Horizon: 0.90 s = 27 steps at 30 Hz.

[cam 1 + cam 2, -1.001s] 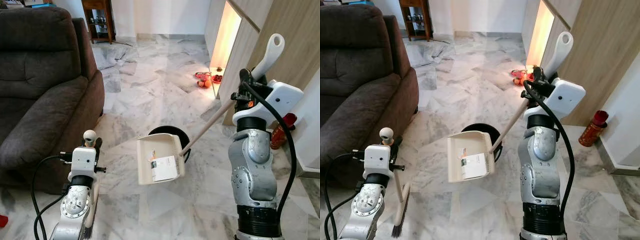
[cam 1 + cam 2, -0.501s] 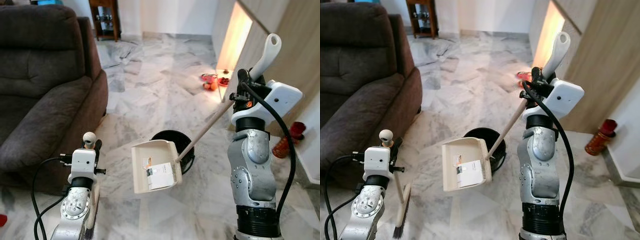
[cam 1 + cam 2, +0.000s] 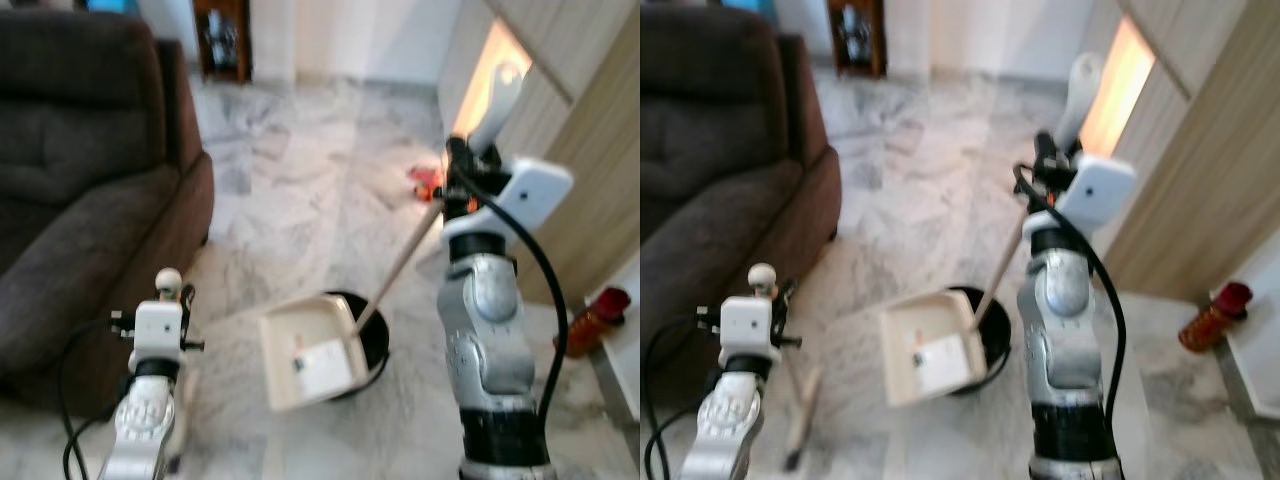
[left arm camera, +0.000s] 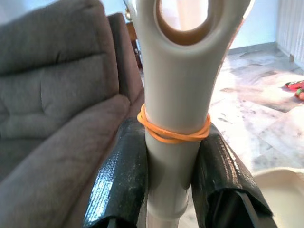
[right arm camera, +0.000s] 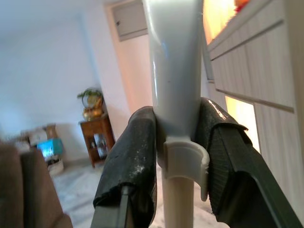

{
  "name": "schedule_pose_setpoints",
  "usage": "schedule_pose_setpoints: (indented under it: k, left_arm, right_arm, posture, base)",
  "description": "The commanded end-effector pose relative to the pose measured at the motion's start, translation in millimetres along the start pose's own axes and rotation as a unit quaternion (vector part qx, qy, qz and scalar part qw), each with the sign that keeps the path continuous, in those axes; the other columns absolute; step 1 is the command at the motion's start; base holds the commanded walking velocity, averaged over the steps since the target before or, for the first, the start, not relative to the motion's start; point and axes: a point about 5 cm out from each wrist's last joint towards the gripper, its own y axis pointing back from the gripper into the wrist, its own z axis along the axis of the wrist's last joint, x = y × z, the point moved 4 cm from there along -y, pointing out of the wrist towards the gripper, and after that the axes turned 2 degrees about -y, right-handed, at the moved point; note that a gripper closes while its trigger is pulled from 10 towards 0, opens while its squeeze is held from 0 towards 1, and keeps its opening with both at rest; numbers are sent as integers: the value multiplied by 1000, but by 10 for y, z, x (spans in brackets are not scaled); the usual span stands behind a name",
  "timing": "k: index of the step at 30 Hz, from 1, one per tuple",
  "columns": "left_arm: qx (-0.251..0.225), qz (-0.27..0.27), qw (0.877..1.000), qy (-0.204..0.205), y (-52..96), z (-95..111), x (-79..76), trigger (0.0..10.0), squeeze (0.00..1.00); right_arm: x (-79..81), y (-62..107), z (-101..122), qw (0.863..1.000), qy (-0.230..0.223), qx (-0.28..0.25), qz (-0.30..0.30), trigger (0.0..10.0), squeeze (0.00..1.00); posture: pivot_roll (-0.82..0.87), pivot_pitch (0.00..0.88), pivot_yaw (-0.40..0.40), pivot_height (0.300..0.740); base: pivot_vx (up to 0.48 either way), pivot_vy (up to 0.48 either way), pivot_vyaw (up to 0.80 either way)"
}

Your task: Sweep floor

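Marble floor beside brown sofa

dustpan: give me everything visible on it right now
The dustpan is a cream, plastic-looking scoop with raised side walls and loose litter inside. A long pale handle slants up from its rear to the right claw, shut on the grip. The pan hangs tilted, off the floor, partly over the black bin, mouth toward the left claw's broom.

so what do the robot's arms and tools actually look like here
Both arms are silver metal with rounded joint housings, a white boxy wrist unit and a black cable looping alongside. The left tool and right tool each have two long black fingers with a textured, slightly glossy surface.
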Motion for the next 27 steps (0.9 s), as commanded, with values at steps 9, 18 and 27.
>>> schedule_pose_setpoints:
  k: [9, 18, 27]
  left_arm:
    - [-27, 0, 1000, 8, -33, 123, -51, 10000, 0]
    - [-28, 1, 1000, 8, -36, 130, -44, 10000, 0]
    - [-29, -3, 999, 14, -22, 141, -74, 10000, 0]
  right_arm:
    - [-53, -23, 169, 999, -8, -36, -9, 10000, 0]
    - [-51, -28, 182, 999, -10, -39, -9, 10000, 0]
    - [-74, 1, 102, 1000, -6, -29, -10, 10000, 0]
  posture:
    - [88, 0, -8, 740]
    - [87, 0, -8, 740]
    - [91, 0, -11, 740]
  base:
    - [399, 0, 0]
    - [401, 0, 0]
    - [45, 0, 0]
